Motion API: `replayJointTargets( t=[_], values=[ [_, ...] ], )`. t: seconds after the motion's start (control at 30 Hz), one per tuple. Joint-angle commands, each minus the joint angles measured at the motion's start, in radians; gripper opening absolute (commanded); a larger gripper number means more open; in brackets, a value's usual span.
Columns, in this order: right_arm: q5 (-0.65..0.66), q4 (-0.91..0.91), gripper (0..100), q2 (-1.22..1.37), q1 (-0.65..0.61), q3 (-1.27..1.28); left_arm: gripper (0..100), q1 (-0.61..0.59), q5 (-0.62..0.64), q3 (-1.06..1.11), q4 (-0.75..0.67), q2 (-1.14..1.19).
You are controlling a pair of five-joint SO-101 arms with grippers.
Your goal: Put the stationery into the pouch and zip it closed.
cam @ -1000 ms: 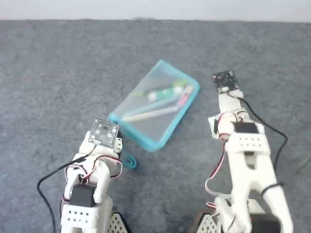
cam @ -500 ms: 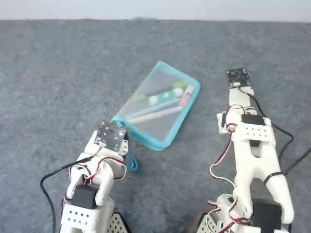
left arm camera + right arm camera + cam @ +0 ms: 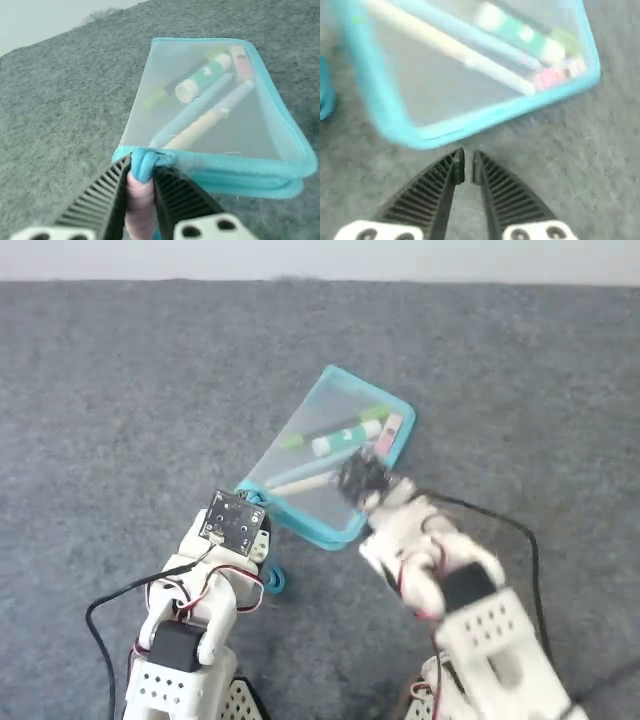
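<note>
On grey felt [image 3: 120, 390], pens [image 3: 345, 432] are already contained in the teal pouch [image 3: 300, 485], pinched at one corner by the left gripper [image 3: 141, 167]; the nearly closed right gripper [image 3: 468, 162] is empty, zipping judged outstanding.

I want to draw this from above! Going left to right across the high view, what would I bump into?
First the left arm → the left claw, pinching a corner → the pouch with stationery inside → the right arm.
</note>
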Motion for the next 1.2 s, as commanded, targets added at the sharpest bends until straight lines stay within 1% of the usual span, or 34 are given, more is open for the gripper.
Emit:
replayJointTargets(
  t=[0.0,0.07,0.13,0.27,0.4,0.67,0.97,1.07,1.1,1.17],
  values=[
    [0.092,0.076,21.0,-0.171,-0.071,0.023,1,0.008,-0.011,-0.013,-0.037,-0.026],
    [0.123,0.097,27.4,-0.170,-0.124,0.029,1,0.008,-0.011,-0.013,-0.037,-0.026],
    [0.137,0.097,29.9,-0.139,-0.166,0.038,1,0.008,-0.011,-0.015,-0.035,-0.026],
    [0.153,0.016,29.9,-0.021,-0.177,0.052,1,0.012,-0.006,-0.025,-0.031,-0.026],
    [0.152,-0.084,29.9,0.120,-0.157,0.051,1,0.015,0.051,-0.076,0.000,-0.026],
    [0.150,-0.255,29.9,0.343,-0.163,0.040,1,0.015,0.049,-0.084,0.005,-0.026],
    [0.146,-0.404,29.9,0.610,-0.160,-0.121,1,0.017,0.051,-0.084,0.008,-0.026],
    [0.146,-0.409,29.4,0.694,-0.157,-0.204,1,0.017,0.051,-0.084,0.008,-0.026],
    [0.141,-0.407,27.4,0.717,-0.154,-0.224,1,0.017,0.051,-0.081,0.008,-0.026],
    [0.103,-0.407,20.3,0.746,-0.130,-0.253,1,0.017,0.051,-0.079,0.008,-0.026]
  ],
)
